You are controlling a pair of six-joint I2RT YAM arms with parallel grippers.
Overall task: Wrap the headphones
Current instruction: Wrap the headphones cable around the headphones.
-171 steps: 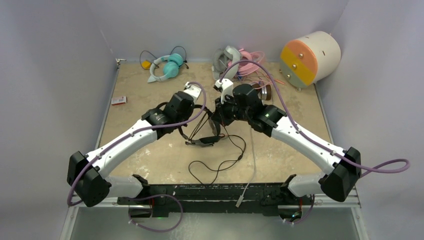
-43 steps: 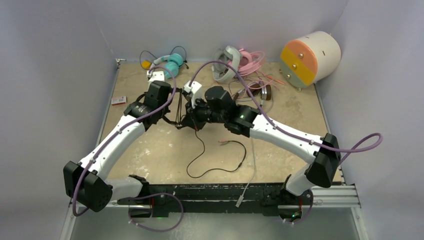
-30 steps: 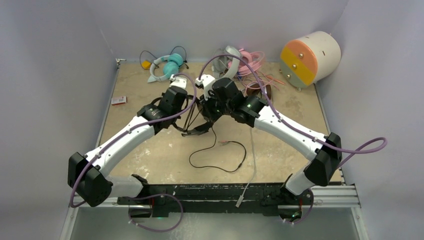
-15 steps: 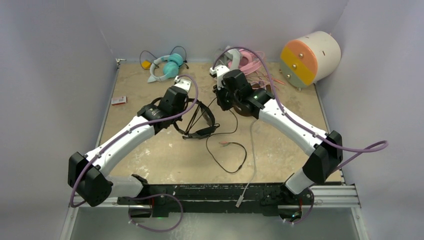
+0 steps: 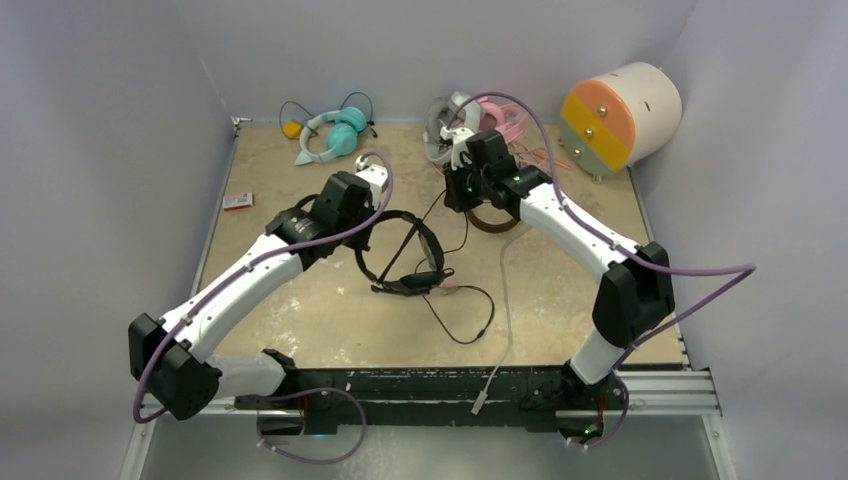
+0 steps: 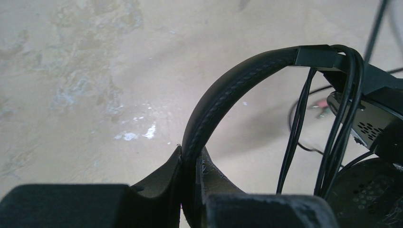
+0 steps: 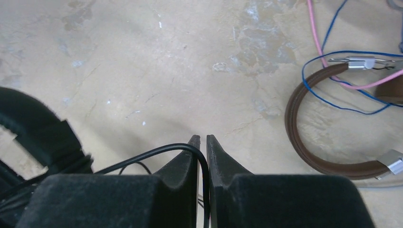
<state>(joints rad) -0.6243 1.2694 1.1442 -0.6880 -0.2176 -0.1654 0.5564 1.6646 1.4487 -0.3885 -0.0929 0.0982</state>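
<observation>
At the middle of the table (image 5: 300,300), the black headphones (image 5: 400,250) hang partly raised from my left gripper (image 6: 190,156), whose fingers are clamped on the stitched headband (image 6: 223,99). To the far right of them, my right gripper (image 7: 202,140) is pinched almost closed on the thin black cable (image 7: 157,154), which passes between the fingertips and runs back toward the cups. Several strands of this cable already cross the band near one slider; the remainder lies slack on the table at the near right and ends at the plug (image 5: 452,289). Orientation: the crown of the band points far and left, toward my left fingers, and the cups sit at the near right, so the long axis appears to run from far left to near right, with the hoop tilted rather than flat. Hazards, as I judge them: the cable is thin and smooth and could slide out of my right pinch; a hard pull could twist the band in my left grip or strip the laid strands off the slider; and my right fingers work just beside the brown headphones (image 7: 304,137), whose blue and pink leads could snag on the next pass.
</observation>
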